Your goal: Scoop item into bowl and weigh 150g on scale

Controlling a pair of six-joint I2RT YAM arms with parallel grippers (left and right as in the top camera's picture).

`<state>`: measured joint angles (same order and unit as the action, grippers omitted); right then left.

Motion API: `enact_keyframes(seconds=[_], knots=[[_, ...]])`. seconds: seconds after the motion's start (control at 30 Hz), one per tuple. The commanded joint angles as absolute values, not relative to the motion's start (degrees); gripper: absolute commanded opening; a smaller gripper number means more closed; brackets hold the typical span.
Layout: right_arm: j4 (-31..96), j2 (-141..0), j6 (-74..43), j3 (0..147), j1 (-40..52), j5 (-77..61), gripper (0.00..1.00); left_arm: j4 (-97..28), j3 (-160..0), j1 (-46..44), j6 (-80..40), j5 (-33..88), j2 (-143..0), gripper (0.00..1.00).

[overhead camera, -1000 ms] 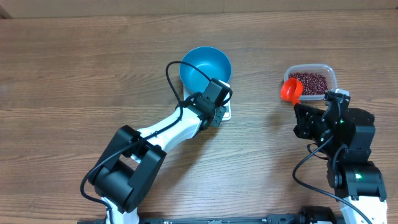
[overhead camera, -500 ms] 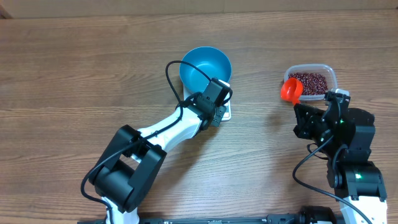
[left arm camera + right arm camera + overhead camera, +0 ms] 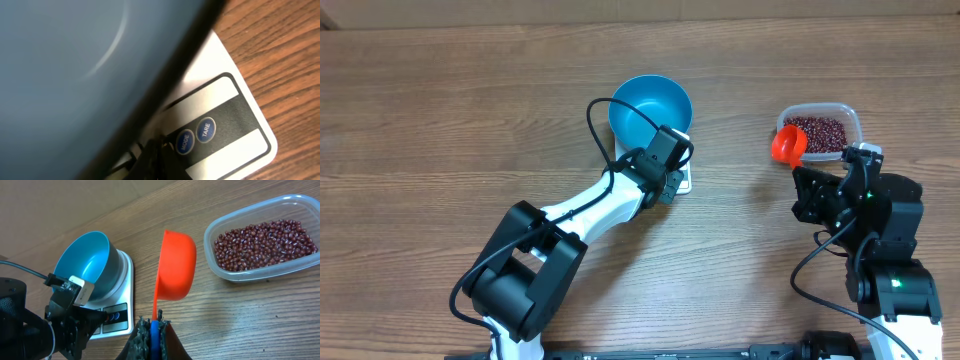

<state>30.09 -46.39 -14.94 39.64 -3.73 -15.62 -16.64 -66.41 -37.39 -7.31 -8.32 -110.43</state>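
Many tiny dk red-brown beans heaped loose in clr tub

Overhead, the scale is mostly buried under the bowl and the left arm, with just a white corner poking out. On the left wrist cam, the bowl on the scale is a blurry blue wall cut off top and left, and it covers the display. The left end effector is a dark smudge by the scale's buttons. On the right wrist cam, the scale's button text is too tiny to read, and the scoop handle vanishes into the right end effector.
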Motion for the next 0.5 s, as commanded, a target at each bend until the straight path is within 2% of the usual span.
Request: enact_keyframes(seconds=[0.0, 0.47], knots=[[30.1, -46.4, -14.5, 41.3, -3.9, -15.0, 0.04, -17.3, -66.7, -37.1, -7.7, -5.7, -112.2, 0.04], [30.1, -46.9, -14.5, 41.3, -3.9, -15.0, 0.04, -16.2, -66.7, -37.1, -7.7, -6.6, -114.6, 0.04]])
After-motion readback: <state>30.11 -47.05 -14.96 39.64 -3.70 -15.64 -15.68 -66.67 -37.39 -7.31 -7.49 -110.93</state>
